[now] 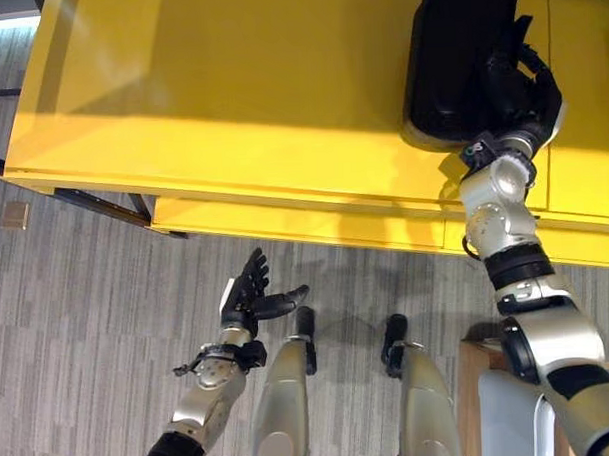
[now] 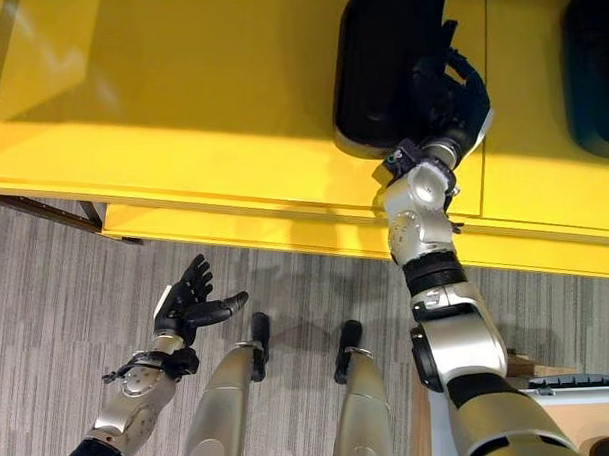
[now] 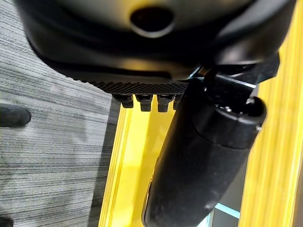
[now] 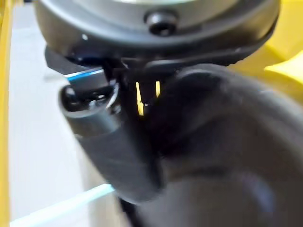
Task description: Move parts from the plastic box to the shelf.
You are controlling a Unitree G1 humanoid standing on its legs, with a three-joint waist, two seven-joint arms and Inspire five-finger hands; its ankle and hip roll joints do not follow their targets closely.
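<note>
Right eye view: the right hand (image 2: pixel 450 93), fingers curled over the near edge of a black part (image 2: pixel 389 65) lying lengthwise on the yellow shelf (image 2: pixel 180 112); the left hand (image 2: pixel 192 307) hangs spread, well apart over the floor.

A yellow shelf (image 2: pixel 180 102) carries two black parts (image 2: pixel 384 55), standing above grey carpet floor (image 2: pixel 48 327).

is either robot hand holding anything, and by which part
The right robot hand is curled on the near right edge of a black part lying on the yellow shelf. The left robot hand is open, holding nothing.
</note>
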